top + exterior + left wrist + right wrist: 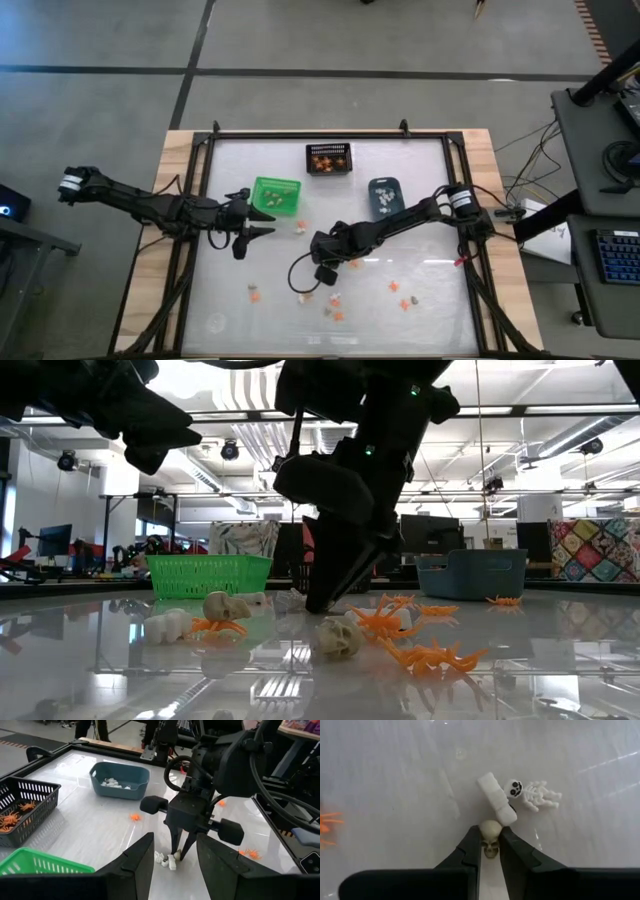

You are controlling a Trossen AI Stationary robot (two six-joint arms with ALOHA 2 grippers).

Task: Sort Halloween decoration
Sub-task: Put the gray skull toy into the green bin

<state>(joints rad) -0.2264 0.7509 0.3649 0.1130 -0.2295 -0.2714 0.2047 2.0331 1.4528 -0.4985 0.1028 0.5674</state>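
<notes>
halloween decoration trinkets scattered over the near half of the white table: orange spiders, pale skulls, small white skeleton pieces. more already sorted, orange spiders in the black mesh bin, white pieces in the blue-grey bin; green bin beside the left gripper.

right gripper down at the table near its middle, fingers closed in on a tan skull, pinching it on both sides. touching the skull on its far side, a white block-like piece, and against that a tiny white skeleton lying flat with dark eye sockets. same cluster seen past the left arm's own fingers, the right gripper's tips standing upright over the pale pieces.

left gripper hanging above the table just beside the green bin, jaws apart, nothing between them.

from table height: another skull and orange spiders in the foreground, a tan skull and white piece farther left, green bin and blue-grey bin behind.

no readable writing, brand or label on bins, trinkets or arms.
</notes>
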